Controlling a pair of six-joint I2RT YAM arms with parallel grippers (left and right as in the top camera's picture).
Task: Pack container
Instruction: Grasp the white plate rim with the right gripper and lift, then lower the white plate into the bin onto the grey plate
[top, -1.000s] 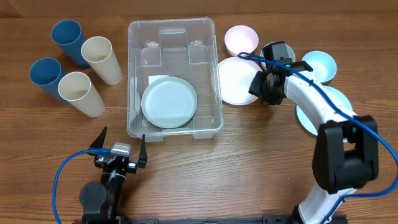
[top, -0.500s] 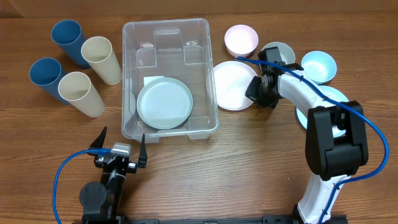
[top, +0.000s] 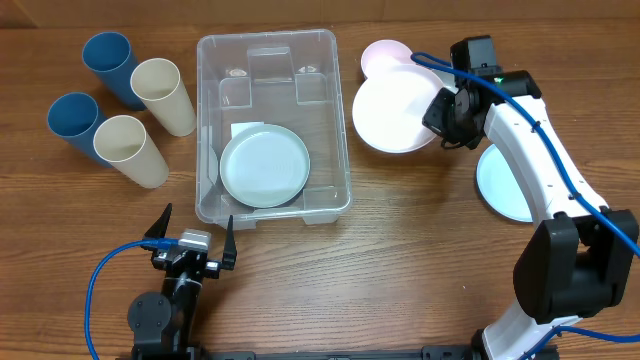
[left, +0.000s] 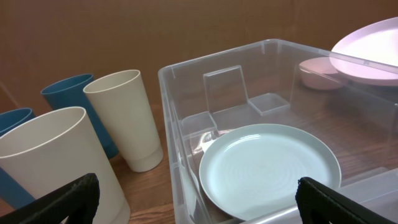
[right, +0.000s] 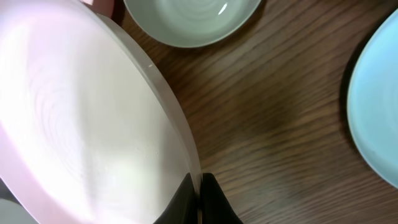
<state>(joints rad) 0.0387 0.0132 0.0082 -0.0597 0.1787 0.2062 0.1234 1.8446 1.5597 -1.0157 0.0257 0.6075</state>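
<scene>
**Right of the container, a pink plate held by its edge**

The container (top: 268, 100) stands near the middle of the table. A pale green plate (top: 265, 166) lies flat on its floor, toward the near end. Just to the right of the container, the right gripper (top: 447, 118) is clamped on the rim of a pink plate (top: 395, 110). This plate is up off the table, and from above it covers part of a pink bowl (top: 378, 52). Further right lies a light blue plate (top: 500, 185). On the left side of the container stand two blue cups (top: 108, 62) and two cream cups (top: 163, 92). Before its near wall is the left gripper (top: 197, 220), with fingers wide apart and holding nothing.
</scene>
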